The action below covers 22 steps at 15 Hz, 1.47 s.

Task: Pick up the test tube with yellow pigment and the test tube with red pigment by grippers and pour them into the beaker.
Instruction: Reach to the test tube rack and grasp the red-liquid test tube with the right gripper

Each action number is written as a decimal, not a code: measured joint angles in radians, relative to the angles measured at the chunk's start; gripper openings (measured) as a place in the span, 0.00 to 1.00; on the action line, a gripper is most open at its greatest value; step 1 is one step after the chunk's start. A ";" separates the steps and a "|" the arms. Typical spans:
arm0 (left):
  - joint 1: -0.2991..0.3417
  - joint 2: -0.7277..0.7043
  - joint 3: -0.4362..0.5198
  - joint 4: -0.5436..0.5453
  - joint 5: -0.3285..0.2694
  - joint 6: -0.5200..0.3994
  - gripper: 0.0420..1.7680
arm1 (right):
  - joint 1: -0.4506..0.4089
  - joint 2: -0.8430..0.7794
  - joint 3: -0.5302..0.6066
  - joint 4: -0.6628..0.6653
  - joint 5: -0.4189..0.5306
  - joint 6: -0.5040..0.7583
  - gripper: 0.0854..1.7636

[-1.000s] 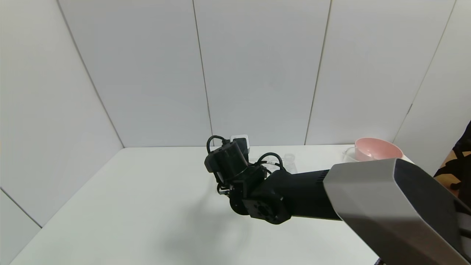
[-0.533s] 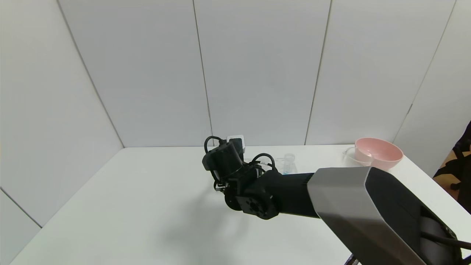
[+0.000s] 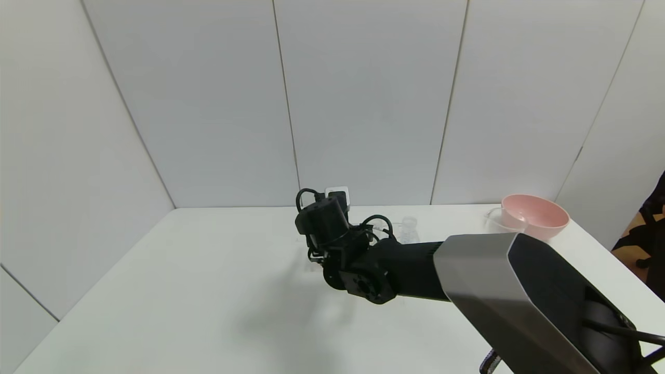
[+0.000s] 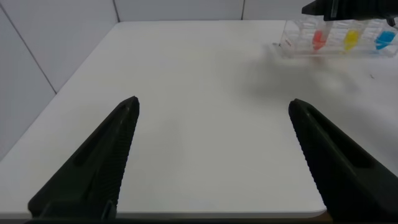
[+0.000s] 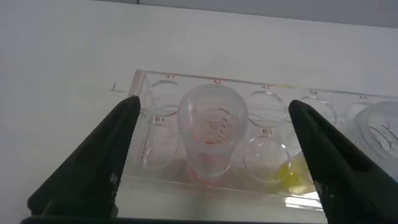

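**Right wrist view: lined up on the red tube, nothing lifted yet**

Right wrist view puts the test tube with red pigment (image 5: 211,134) upright in the clear rack (image 5: 155,158), straight ahead and between the spread fingers of my right gripper (image 5: 214,168), which touch nothing. The test tube with yellow pigment (image 5: 273,163) stands two holes to the right of it, also in the rack. I judge the task barely begun: both tubes are seated, neither is grasped, and both pours remain.

A clear rim at the edge of that view may be the mouth of the yellow tube, though I can't be sure from so little of it.

The left wrist view shows the red, yellow and blue tube (image 4: 385,40) in a row, far across the table (image 4: 205,137). My left gripper (image 4: 214,155) hangs wide apart and idle, well away from them.

In the head view my right arm hides the rack; the pink bowl (image 3: 535,214) sits far right, out of the way. The neighbouring tubes stand close, so finger clearance is my main concern.
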 joint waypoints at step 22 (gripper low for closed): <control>0.000 0.000 0.000 0.000 0.000 0.000 0.97 | 0.017 -0.013 0.008 0.017 0.001 -0.003 0.25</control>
